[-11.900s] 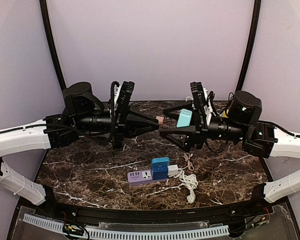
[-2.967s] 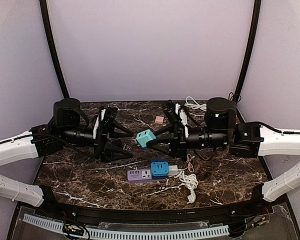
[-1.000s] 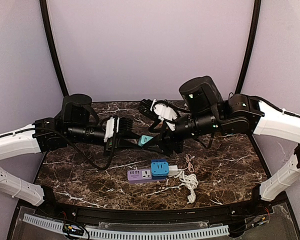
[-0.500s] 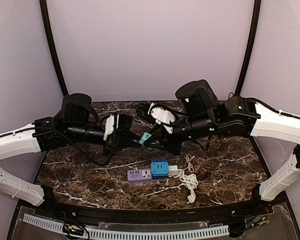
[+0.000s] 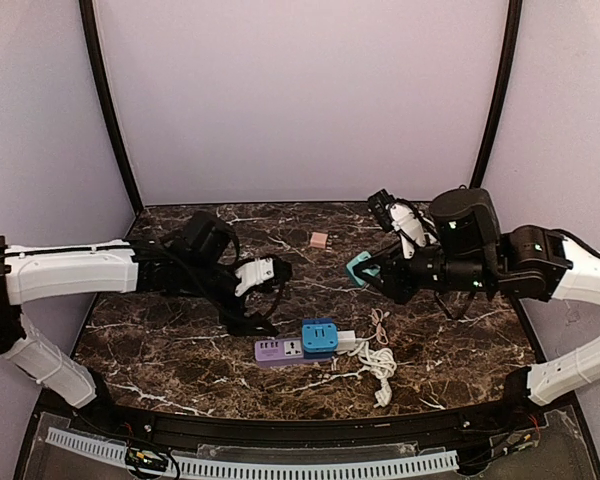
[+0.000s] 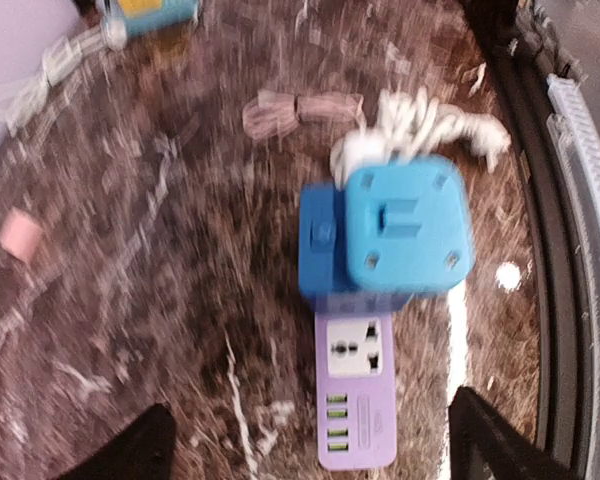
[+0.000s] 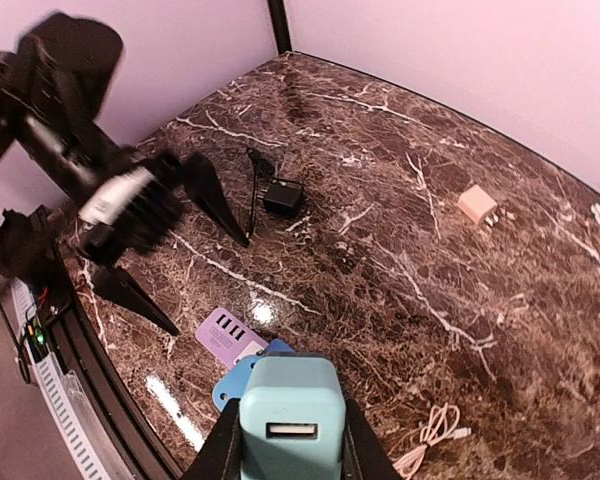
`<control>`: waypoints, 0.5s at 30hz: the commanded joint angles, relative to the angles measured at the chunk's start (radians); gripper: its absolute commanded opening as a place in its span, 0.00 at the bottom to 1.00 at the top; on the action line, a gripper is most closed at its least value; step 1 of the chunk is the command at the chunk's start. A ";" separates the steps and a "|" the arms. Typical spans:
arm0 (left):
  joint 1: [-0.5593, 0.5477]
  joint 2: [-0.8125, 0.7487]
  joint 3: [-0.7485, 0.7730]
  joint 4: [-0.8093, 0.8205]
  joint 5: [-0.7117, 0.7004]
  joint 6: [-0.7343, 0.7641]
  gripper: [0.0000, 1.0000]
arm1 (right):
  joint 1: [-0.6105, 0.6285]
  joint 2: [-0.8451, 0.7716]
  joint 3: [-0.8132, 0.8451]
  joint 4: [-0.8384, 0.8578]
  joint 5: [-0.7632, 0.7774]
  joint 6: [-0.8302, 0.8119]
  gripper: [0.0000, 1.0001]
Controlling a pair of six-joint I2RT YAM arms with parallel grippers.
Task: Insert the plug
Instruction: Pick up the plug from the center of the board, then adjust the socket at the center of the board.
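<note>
- Now, right gripper point(image 5: 372, 272) clamps the teal plug point(image 5: 358, 267), aloft at one o'clock from the purple power strip point(image 5: 278, 352).
- Left gripper point(image 5: 270, 297), jaws spread wide and empty, hovers at the strip's twelve o'clock.

Motion blur smears the left wrist view; the left hand point(image 6: 310, 445) shows only two fingertips point(image 6: 135, 452) at the bottom edge. In the right wrist view that edge crops the teal plug point(image 7: 292, 425), which hides most of the blue adapter point(image 7: 236, 384).
</note>
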 commanded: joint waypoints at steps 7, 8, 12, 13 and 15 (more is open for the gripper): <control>0.020 0.259 -0.029 -0.082 -0.069 -0.099 0.99 | -0.014 -0.193 -0.203 0.073 0.137 0.175 0.00; 0.019 0.265 -0.042 -0.071 -0.068 -0.101 0.99 | -0.015 -0.200 -0.219 0.080 0.136 0.178 0.00; 0.010 0.288 -0.094 -0.007 -0.088 -0.128 0.97 | -0.019 -0.212 -0.262 0.117 0.131 0.180 0.00; 0.008 0.290 -0.104 0.018 -0.109 -0.133 0.96 | -0.020 -0.209 -0.269 0.125 0.130 0.179 0.00; -0.002 0.290 -0.139 0.050 -0.140 -0.142 0.91 | -0.021 -0.206 -0.281 0.150 0.128 0.181 0.00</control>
